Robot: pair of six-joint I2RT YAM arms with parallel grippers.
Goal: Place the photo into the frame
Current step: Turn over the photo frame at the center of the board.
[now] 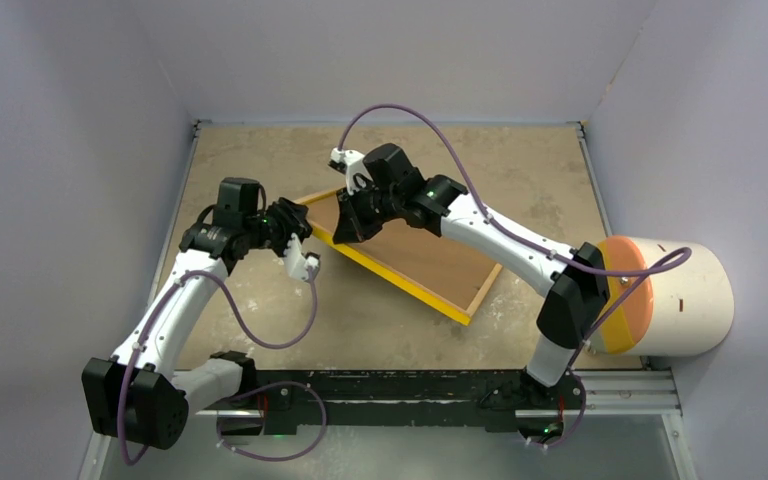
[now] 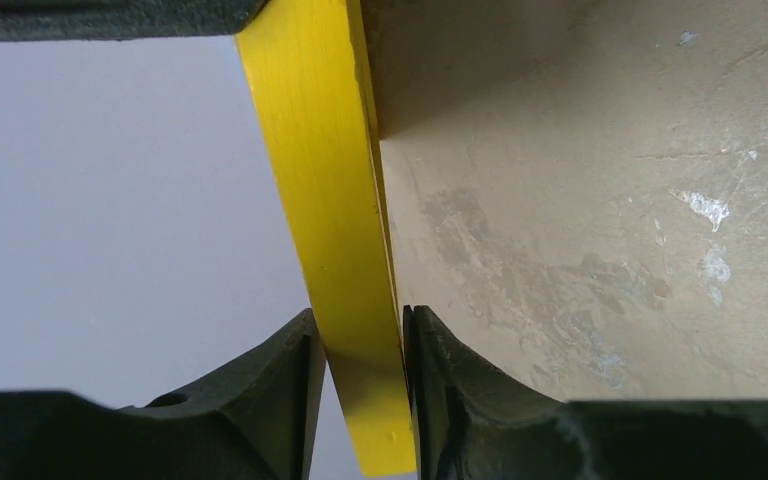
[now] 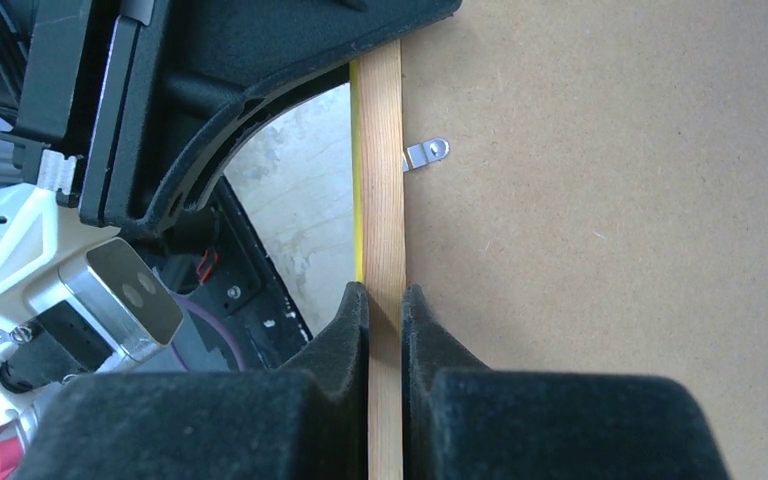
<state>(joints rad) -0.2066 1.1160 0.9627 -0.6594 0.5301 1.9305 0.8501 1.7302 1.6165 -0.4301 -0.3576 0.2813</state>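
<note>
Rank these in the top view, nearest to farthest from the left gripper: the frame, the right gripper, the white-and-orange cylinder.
1. frame, clamped by the left gripper.
2. right gripper, just to its right.
3. white-and-orange cylinder, far right.

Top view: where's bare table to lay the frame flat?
Widest bare table: between the frame and the base rail. Also the far-right corner. Crowded at the frame's left corner, where left end effector and right end effector both grip it, and near-right by the white cylinder.
</note>
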